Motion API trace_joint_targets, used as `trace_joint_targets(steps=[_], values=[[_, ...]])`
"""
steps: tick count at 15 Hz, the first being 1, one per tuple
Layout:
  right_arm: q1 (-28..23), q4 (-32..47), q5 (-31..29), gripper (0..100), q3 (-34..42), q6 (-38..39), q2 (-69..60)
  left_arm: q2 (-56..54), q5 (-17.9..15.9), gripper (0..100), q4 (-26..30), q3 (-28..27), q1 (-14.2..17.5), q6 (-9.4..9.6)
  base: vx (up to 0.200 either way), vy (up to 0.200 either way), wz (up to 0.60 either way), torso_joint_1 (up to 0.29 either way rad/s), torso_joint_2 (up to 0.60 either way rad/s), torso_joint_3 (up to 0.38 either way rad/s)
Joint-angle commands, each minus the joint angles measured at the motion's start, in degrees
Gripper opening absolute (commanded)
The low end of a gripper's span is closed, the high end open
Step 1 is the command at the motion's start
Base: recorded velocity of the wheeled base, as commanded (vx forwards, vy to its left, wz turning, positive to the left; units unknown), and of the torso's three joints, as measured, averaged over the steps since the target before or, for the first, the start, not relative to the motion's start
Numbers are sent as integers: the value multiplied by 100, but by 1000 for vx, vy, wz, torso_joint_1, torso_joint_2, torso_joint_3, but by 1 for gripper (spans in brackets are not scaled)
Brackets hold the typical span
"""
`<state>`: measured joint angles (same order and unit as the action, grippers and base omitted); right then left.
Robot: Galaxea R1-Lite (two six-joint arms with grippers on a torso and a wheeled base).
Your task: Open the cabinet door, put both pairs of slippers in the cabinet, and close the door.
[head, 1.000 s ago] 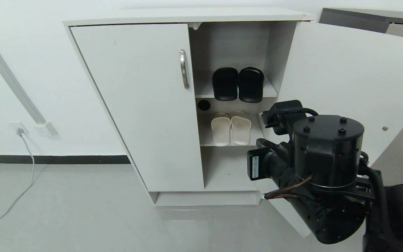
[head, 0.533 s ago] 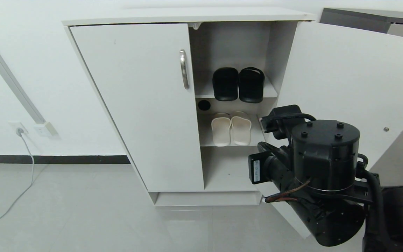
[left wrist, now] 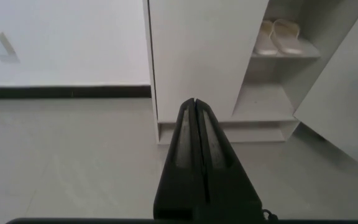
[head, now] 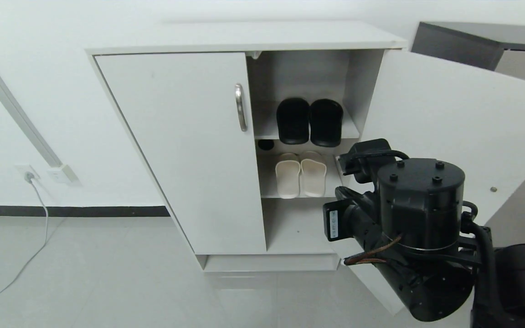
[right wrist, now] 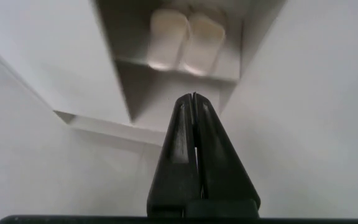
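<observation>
Right claw (right wrist: pixel 194 96): pressed together, empty, before the open side of the cabinet (head: pixel 244 38).
Left claw (left wrist: pixel 194 101): pressed together, empty, above the floor (left wrist: pixel 73 155).
Black slippers (head: pixel 309 121): upper shelf.
White slippers (head: pixel 301 174): shelf below.
Right door (head: pixel 445 127): swung wide.
We judge the opening done and both pairs stowed; only closing that door remains.
</observation>
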<state>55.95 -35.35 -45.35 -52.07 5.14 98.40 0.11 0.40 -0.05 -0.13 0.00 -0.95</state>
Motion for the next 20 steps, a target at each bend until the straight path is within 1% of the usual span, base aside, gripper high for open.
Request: trace_joint_targets(steps=[1,11,20], values=[[-14,11,0,0,3,4,39,7,4,0,5,5,0,-2,0,0,0,22,-554,-364],[-41,2,0,0,74,13,47,7,4,0,5,5,0,-2,0,0,0,135,-470,-332],[-67,11,-9,0,170,-66,12,7,4,0,5,5,0,-2,0,0,0,197,-509,-312]])
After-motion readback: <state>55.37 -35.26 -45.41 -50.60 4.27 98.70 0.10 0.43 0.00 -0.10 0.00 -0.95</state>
